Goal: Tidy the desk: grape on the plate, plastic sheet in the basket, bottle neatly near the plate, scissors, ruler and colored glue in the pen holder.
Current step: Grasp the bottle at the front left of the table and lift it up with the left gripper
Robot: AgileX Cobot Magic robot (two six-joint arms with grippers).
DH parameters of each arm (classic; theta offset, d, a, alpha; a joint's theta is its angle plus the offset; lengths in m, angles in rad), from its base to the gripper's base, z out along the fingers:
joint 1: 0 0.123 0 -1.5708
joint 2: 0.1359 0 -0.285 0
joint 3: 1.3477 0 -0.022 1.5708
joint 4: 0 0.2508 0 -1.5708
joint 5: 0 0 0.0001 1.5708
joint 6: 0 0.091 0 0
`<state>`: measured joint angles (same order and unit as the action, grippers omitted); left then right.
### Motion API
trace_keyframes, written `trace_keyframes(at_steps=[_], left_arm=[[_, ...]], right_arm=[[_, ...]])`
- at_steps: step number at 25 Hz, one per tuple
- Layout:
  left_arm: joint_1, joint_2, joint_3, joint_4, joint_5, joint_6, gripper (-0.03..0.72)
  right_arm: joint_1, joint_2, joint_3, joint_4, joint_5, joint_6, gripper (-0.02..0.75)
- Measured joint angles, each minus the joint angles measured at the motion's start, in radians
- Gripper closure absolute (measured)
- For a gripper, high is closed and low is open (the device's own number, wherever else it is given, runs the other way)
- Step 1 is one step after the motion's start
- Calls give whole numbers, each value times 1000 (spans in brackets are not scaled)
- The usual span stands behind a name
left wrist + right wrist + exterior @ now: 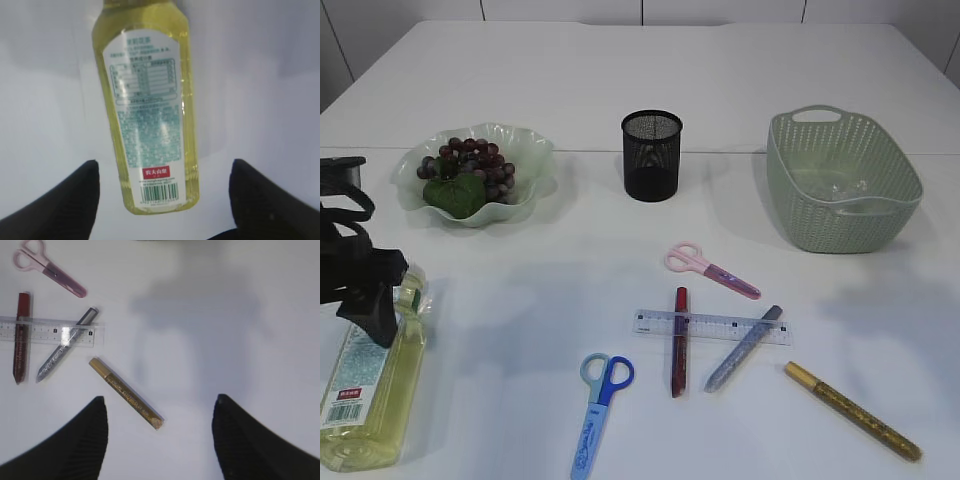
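A yellow bottle [372, 385] lies at the front left of the table. My left gripper [380, 318] hangs over it, open. In the left wrist view the bottle [147, 110] has its barcode end between the two fingers [60, 200], with a gap on each side. The grape [470, 165] is on the green plate [535, 150]. A clear plastic sheet [835, 187] lies in the basket [840, 215]. My right gripper [160, 412] is open and empty above the table, beside the gold glue [125, 392].
The black mesh pen holder [651, 155] stands mid-table. In front of it lie pink scissors [710, 270], blue scissors [598, 410], a clear ruler [715, 326] resting across the red glue [679, 345] and silver glue [742, 350], and the gold glue [852, 410].
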<state>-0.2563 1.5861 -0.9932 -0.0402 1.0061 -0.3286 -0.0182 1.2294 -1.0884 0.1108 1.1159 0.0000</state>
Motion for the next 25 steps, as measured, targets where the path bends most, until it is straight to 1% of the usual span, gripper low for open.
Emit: trace_keyframes(at_steps=[5,15,25], left_arm=[[0,47,-1,4,-25,-47,107],[0,147,-1,4,-41,-80,103],[0,239,-4,19,-78,-83,104]], right_arm=[[0,0,0,0,0,0,225],[0,0,0,2,-2,-6,225],[0,0,0,3,-2,-6,225]])
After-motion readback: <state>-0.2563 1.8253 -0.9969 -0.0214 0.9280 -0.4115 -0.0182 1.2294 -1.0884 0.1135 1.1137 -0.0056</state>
